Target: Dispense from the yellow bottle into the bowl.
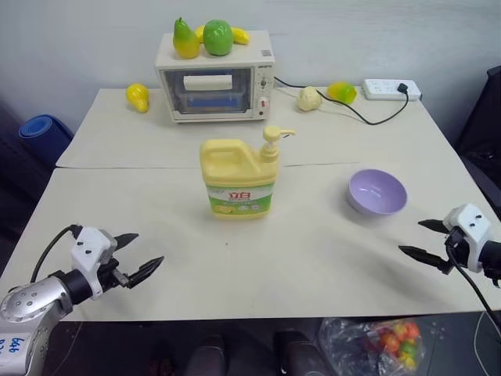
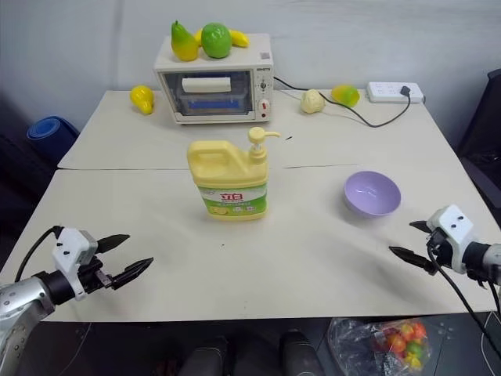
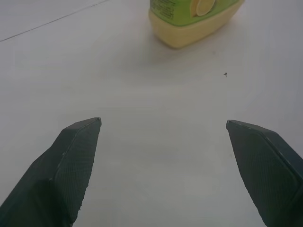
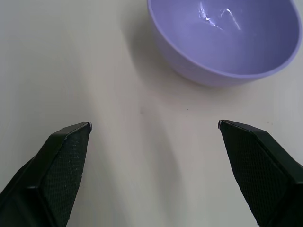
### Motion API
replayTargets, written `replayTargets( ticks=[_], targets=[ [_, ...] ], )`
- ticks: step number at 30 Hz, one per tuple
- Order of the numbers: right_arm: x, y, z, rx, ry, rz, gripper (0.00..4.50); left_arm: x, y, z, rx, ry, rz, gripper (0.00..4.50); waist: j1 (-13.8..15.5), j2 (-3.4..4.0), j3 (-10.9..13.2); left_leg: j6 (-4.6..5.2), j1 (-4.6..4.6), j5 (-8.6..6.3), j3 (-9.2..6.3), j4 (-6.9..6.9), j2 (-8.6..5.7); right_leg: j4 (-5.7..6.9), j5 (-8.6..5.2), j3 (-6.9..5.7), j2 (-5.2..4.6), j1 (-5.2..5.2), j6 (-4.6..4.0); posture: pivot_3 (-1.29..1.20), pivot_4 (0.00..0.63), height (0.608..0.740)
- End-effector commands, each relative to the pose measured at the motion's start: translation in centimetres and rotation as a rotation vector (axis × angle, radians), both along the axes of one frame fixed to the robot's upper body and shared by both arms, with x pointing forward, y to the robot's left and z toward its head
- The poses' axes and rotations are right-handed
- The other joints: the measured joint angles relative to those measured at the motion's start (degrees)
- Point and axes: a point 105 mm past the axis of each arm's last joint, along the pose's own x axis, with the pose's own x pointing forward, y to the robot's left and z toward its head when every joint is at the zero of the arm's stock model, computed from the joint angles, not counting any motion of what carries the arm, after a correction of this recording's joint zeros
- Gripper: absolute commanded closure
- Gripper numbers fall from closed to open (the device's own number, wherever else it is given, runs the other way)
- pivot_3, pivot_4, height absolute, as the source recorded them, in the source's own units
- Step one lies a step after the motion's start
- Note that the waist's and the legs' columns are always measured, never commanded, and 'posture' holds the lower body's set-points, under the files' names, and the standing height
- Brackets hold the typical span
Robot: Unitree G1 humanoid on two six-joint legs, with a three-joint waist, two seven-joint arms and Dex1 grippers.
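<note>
- Nearest the robot, the left claw (image 1: 133, 254) hangs low over the near left part of the bench (image 1: 156, 204), its two black fingers spread wide with nothing between them. It points toward the middle of the bench; in its wrist view the base of the yellow bottle (image 1: 238, 176) lies ahead, well apart from the fingertips.
- The right claw (image 1: 427, 240) hangs over the near right edge, likewise spread wide and empty. It is aimed at the bowl (image 1: 376, 192), which sits just ahead of it in the wrist view, near but not touched.
- My reading is that each claw is lined up with its own thing and neither has made contact, so the task is at its very start: nothing is gripped, and the bowl looks empty.
- The yellow bottle stands upright near the middle of the bench, label toward the robot, its pump nozzle (image 1: 275, 136) pointing to the robot's right, the bowl's side.
- The bowl rests upright to the right of the bottle and well apart from it. It is not under the nozzle, so bottle or bowl would probably have to be brought closer before pumping.
- Farther back stands a small white oven (image 1: 214, 81) with toy fruits (image 1: 205, 37) on top.
- A power strip (image 1: 390, 89) with its black cable lies at the far right.
</note>
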Motion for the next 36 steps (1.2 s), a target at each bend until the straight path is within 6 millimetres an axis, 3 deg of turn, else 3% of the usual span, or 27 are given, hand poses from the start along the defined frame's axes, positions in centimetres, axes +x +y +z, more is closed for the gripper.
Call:
replayTargets(
  ticks=[1, 8, 26, 32, 36],
  targets=[
    [0.2, 0.2, 0.4, -0.001, -0.023, 0.007, 0.0, -0.3, 0.2, 0.7, 0.035, -0.043, 0.022, 0.02, 0.0, 0.0, 0.0, 0.0, 0.0, 0.0, 0.0, 0.0, 0.0, 0.0, 0.0, 0.0, 0.0, 0.0, 0.0, 0.0, 0.15, 0.74],
    [0.8, 0.2, 0.5, 0.002, -0.012, -0.001, 0.0, -0.5, 0.4, 0.6, -0.008, -0.039, 0.073, 0.02, -0.1, 0.0, 0.0, 0.0, 0.01, 0.0, 0.0, 0.04, 0.0, 0.04, 0.0, 0.0, 0.0, 0.0, 0.0, 0.0, 0.15, 0.74],
    [0.3, 1.0, 1.7, 0.054, -0.022, 0.011, 0.0, -0.6, -2.2, 2.0, -0.07, 0.027, -0.11, 0.02, 0.1, 0.0, 0.0, 0.0, 0.0, 0.0, 0.0, 0.06, -0.01, 0.09, 0.0, -0.01, 0.0, 0.0, 0.0, 0.0, 0.15, 0.74],
    [0.4, 2.5, 3.8, 0.079, -0.068, 0.046, 0.0, -1.1, -5.0, 5.3, -0.142, 0.028, -0.29, 0.02, 0.0, 0.0, 0.0, -0.02, 0.01, 0.01, -0.02, 0.09, 0.01, 0.14, 0.0, -0.02, 0.02, 0.0, 0.0, 0.0, 0.15, 0.74],
    [1.6, 4.4, 6.6, 0.056, -0.102, 0.097, 0.0, -1.8, -7.4, 10.1, -0.195, -0.011, -0.47, 0.02, 0.0, 0.03, 0.0, -0.03, -0.01, 0.02, -0.02, 0.12, 0.01, 0.2, 0.0, -0.02, 0.02, -0.04, 0.0, 0.0, 0.15, 0.74]
  ],
)
